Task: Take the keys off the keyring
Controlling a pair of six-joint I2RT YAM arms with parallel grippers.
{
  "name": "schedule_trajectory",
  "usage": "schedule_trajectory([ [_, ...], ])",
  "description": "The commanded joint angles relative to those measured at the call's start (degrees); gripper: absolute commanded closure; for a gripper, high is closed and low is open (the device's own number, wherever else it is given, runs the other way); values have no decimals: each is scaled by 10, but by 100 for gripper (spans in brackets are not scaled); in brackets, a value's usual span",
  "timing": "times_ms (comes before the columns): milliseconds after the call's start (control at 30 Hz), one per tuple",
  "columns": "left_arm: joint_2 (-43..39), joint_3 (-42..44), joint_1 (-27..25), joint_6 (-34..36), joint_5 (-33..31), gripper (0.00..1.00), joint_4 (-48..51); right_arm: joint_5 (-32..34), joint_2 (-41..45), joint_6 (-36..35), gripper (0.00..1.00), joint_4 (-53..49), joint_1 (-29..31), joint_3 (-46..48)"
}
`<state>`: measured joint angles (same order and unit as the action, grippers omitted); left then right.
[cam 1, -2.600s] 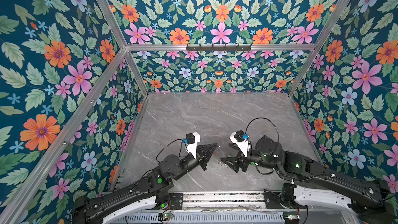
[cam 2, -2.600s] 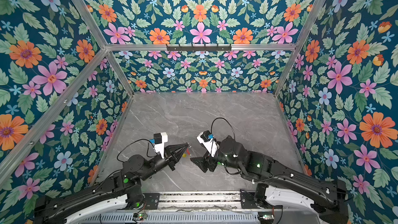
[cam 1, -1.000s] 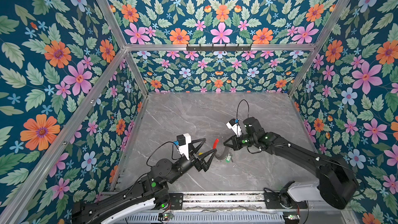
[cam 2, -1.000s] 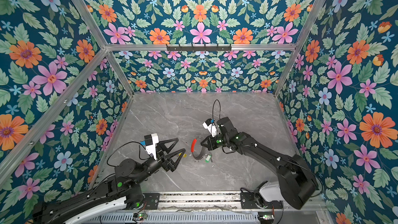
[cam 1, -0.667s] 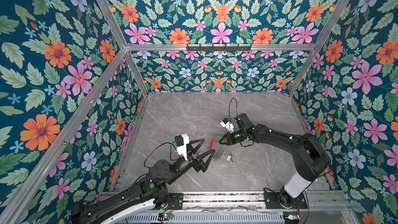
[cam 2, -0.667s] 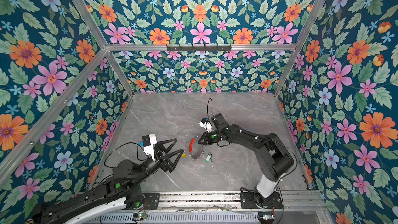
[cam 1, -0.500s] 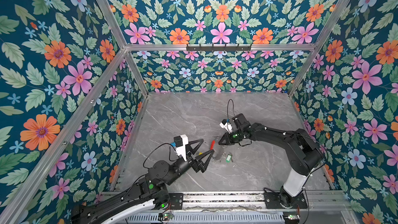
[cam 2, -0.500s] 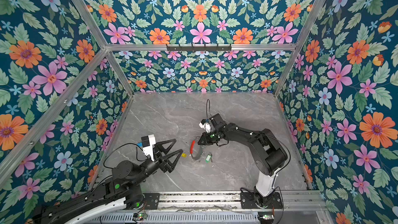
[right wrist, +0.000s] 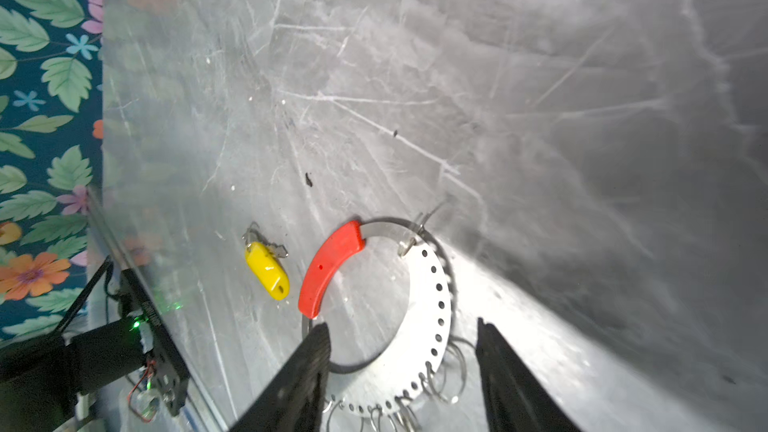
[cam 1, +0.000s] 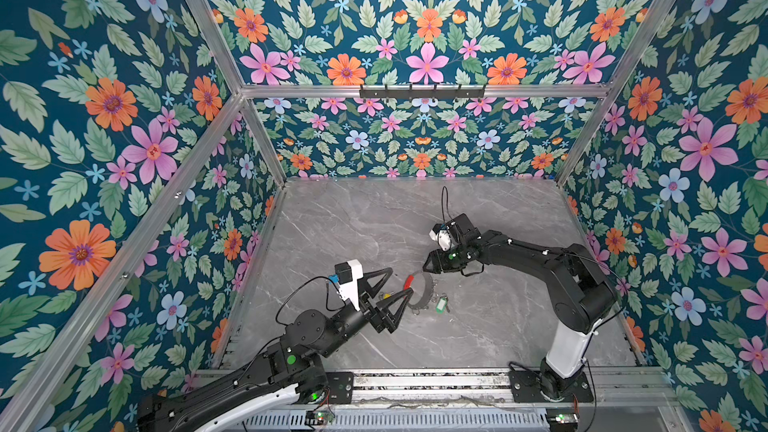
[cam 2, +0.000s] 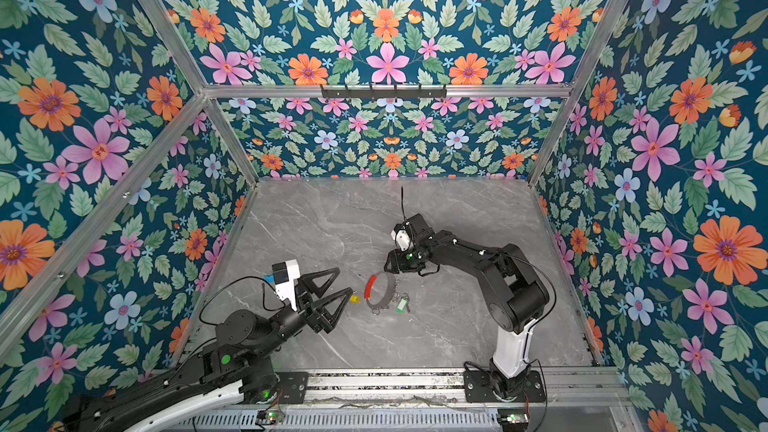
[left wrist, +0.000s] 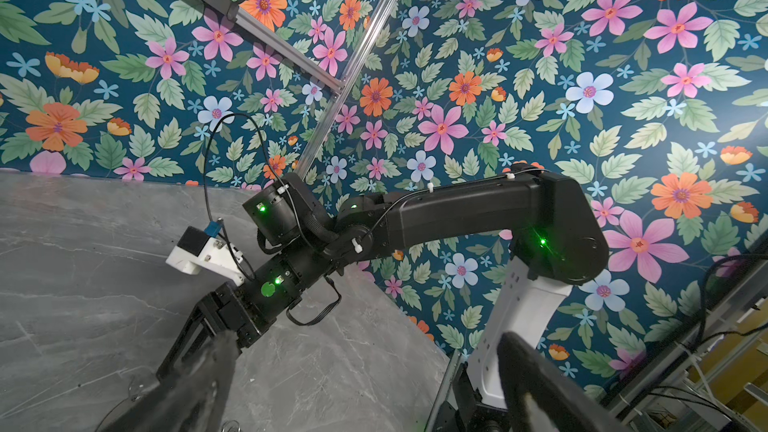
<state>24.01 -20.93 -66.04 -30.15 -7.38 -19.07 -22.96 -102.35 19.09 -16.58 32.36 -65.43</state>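
The keyring [right wrist: 436,297], a grey hoop with a perforated band and a red sleeve [right wrist: 330,268], lies flat on the table [cam 1: 353,222]; both top views show the keyring [cam 1: 428,284] [cam 2: 392,284]. The yellow key [right wrist: 268,270] [cam 2: 354,299] lies apart from the keyring, beside the sleeve. The green key [cam 1: 440,305] [cam 2: 401,305] lies against the hoop's near side; I cannot tell whether it hangs on it. My right gripper [right wrist: 401,334] [cam 1: 428,265] is open, its fingers either side of the hoop's band. My left gripper [cam 2: 345,282] [left wrist: 365,338] is wide open and holds nothing, just left of the yellow key.
Several small silver split rings [right wrist: 449,367] hang from the band's holes. A black hook rail [cam 1: 419,91] runs along the back wall. The arms' metal base rail [cam 1: 415,380] spans the front edge. Floral walls close in the left, right and back.
My right gripper has opened and let go of the keyring, which now lies flat on the table. The right arm has moved far down and sideways. The left gripper has barely moved.
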Motion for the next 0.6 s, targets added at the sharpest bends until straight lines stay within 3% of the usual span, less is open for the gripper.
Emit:
schedule_trajectory([
  [0, -1, -5, 0, 5, -18, 0, 6, 74, 53, -2, 33, 4, 0, 15],
  [200, 13, -26, 0, 42, -113, 0, 18, 104, 262, 9, 30, 70, 2, 117],
  [400, 79, -67, 7, 116, -305, 0, 33, 148, 455, 16, 25, 57, 1, 214],
  [467, 103, -73, 29, 140, -313, 0, 20, 154, 503, 21, 21, 50, 2, 237],
  [567, 142, -72, 117, 121, -282, 0, 24, 163, 562, 32, 15, 50, 1, 268],
])
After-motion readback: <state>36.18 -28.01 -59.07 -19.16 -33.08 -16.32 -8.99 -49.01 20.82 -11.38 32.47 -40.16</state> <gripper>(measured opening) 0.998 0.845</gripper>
